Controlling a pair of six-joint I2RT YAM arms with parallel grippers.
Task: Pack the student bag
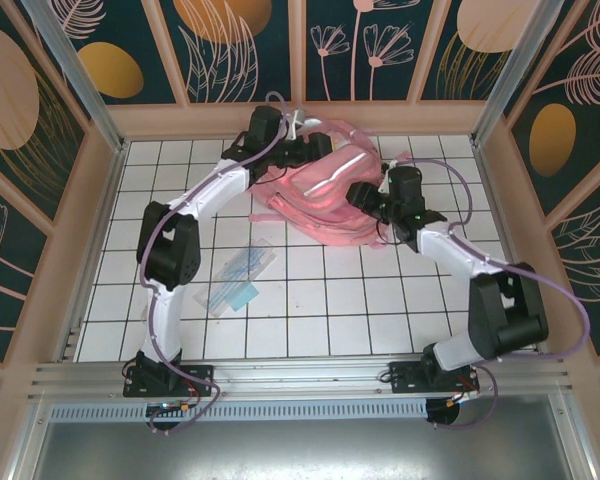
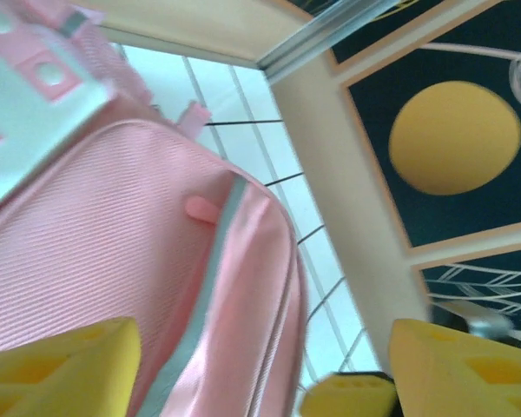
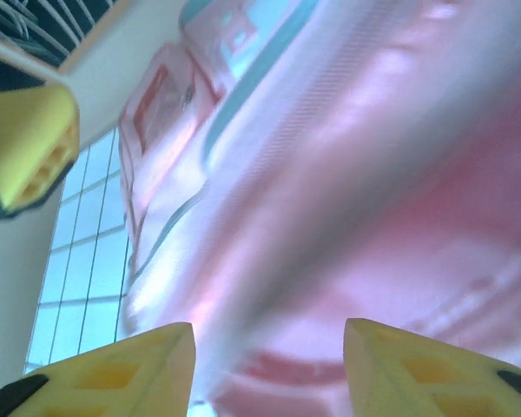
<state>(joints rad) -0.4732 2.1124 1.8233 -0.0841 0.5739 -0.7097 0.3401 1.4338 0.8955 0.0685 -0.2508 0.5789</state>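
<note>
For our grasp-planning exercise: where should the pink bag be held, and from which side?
On the bag, probably grip the grey-striped ridge, coming from its far left with the left end effector: the soft body slumps, but that narrow ridge fits between open fingers.

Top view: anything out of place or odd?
The student bag lies slumped and crumpled at the far side. A flat clear packet with blue contents lies askew on the tiles, outside the bag. No spill or damage visible.

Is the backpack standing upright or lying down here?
Lying down: from above, the backpack sprawls across the tiled table with a broad side facing up, not standing on its base.
</note>
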